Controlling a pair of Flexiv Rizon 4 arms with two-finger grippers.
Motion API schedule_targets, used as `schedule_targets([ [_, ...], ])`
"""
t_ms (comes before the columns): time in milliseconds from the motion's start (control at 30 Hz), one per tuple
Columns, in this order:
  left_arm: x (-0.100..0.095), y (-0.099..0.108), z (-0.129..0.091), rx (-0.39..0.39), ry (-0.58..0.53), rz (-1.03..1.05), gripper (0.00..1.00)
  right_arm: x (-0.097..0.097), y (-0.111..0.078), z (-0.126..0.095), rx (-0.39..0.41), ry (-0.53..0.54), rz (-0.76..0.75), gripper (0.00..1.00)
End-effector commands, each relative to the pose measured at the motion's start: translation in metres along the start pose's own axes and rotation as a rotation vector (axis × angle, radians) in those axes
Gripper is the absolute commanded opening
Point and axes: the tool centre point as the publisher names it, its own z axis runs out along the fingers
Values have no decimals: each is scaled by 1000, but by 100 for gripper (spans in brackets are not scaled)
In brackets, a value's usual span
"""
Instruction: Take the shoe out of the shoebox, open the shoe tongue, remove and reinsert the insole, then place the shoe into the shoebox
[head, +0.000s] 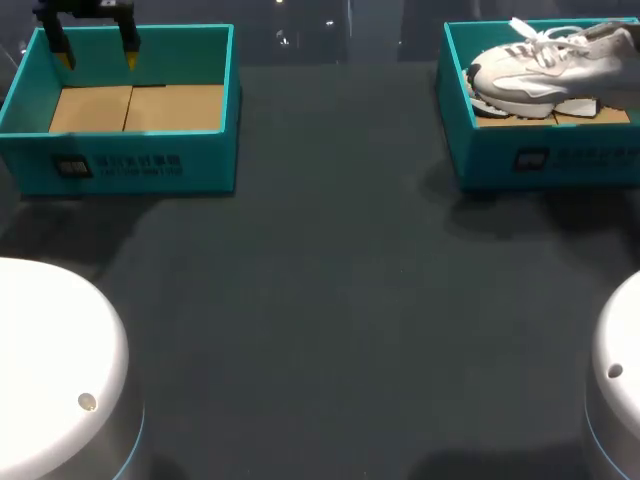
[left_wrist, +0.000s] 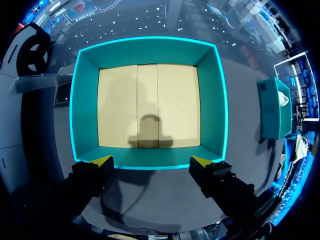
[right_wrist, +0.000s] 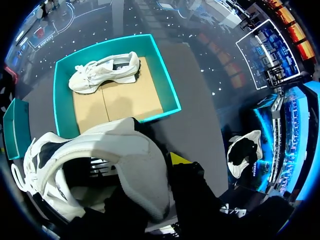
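Jaws of left gripper (left_wrist: 150, 162) stand wide apart above teal cardboard shoebox (left_wrist: 85, 100) with flat tan floor; right gripper (right_wrist: 160, 165) clamps padded heel collar of white shoe (right_wrist: 125, 145).

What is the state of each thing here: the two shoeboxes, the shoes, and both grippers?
Left shoebox: open, empty.
Right shoebox: open, one shoe inside.
Shoe in box: lying at one end.
Left gripper: open, empty, above the left shoebox.
Right gripper: grip hidden from view.
Second shoe: out of the box, against the right gripper.
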Motion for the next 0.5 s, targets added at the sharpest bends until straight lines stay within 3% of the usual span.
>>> schedule_targets([
  [33, 0, 0, 0, 0, 0, 0, 100, 19, -47, -5, -103, -29, 9, 0],
  [267, 0, 0, 0, 0, 0, 0, 100, 52, -89, -13, -76, -53, 23, 0],
  [500, 0, 0, 0, 0, 0, 0, 100, 52, -89, -13, -76, -53, 23, 0],
])
